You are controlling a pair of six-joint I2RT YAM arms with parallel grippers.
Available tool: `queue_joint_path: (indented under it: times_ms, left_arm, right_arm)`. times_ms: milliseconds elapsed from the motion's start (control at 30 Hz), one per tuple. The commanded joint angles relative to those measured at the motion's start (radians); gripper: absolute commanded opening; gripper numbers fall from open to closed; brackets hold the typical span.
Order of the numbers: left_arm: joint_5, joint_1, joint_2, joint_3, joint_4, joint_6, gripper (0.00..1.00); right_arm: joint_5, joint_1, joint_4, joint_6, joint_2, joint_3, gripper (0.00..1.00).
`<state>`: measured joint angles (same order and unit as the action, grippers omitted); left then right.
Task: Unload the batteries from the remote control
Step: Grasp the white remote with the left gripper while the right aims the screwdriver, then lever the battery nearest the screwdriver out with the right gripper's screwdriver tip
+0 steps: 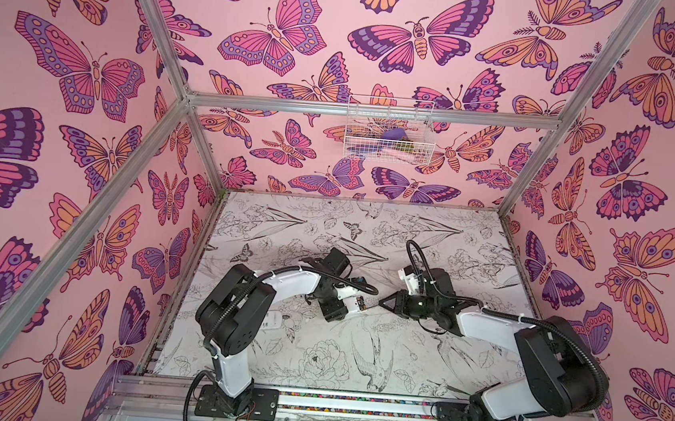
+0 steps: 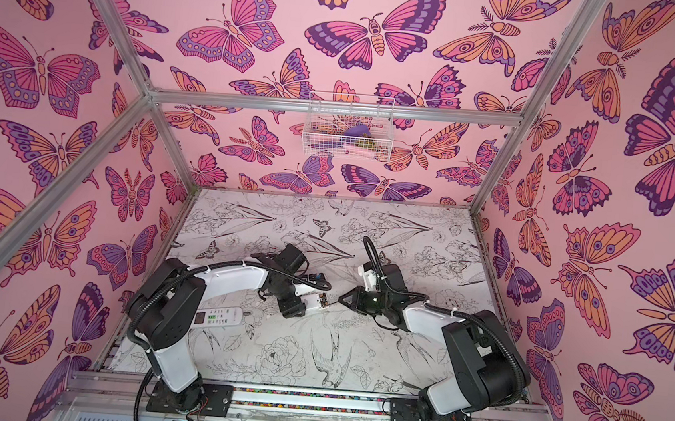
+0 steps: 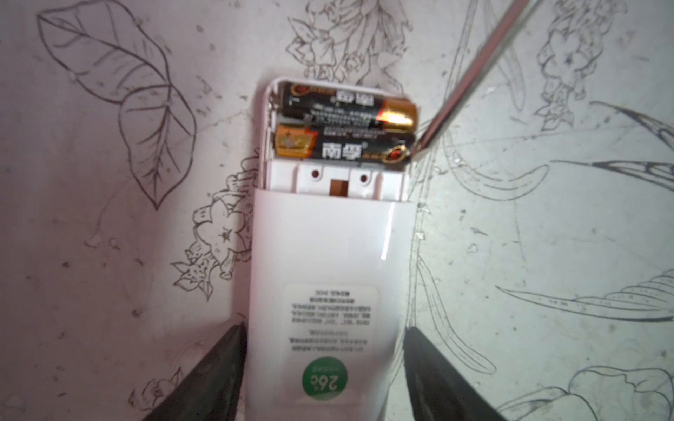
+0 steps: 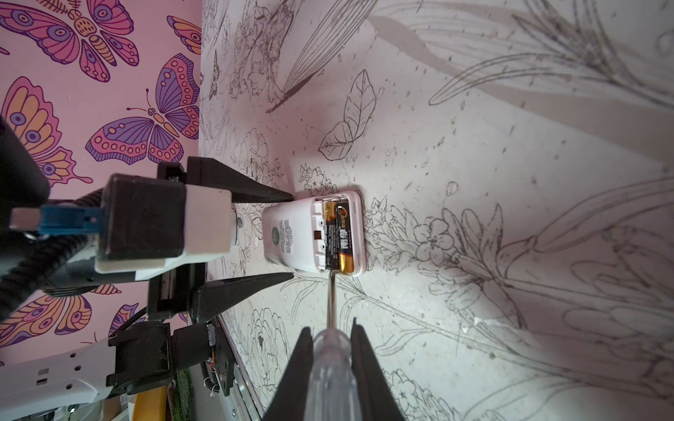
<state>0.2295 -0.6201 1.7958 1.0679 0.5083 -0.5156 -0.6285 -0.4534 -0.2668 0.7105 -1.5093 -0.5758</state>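
Floral table (image 3: 109, 255): black/gold batts (image 3: 343, 124) in remote (image 3: 321, 248); L pincer (image 3: 324, 326) wide, R pincer (image 4: 330, 326) grips screwdriver (image 4: 330, 371).

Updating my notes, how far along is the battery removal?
Done: the battery bay of the remote is open. In hand: left pincer straddles the remote; right pincer, shut on the screwdriver, has its tip at one battery. Left: that and the other battery still sit inside; a second remote lies untouched.
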Motion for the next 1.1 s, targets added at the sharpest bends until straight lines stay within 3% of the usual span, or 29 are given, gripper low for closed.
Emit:
queue_joint_path:
  times_ms: [0, 200, 1067]
  left_arm:
    - [0.004, -0.013, 0.035, -0.039, 0.033, -0.027, 0.63]
    - [0.007, -0.016, 0.034, -0.031, 0.042, -0.028, 0.55]
    - [-0.005, -0.027, 0.006, -0.008, 0.068, -0.018, 0.54]
  right_arm:
    - [0.006, -0.007, -0.030, 0.003, -0.011, -0.018, 0.00]
    - [0.020, -0.007, -0.040, 0.010, -0.016, -0.033, 0.00]
    - [0.057, 0.032, 0.028, -0.023, 0.040, -0.059, 0.00]
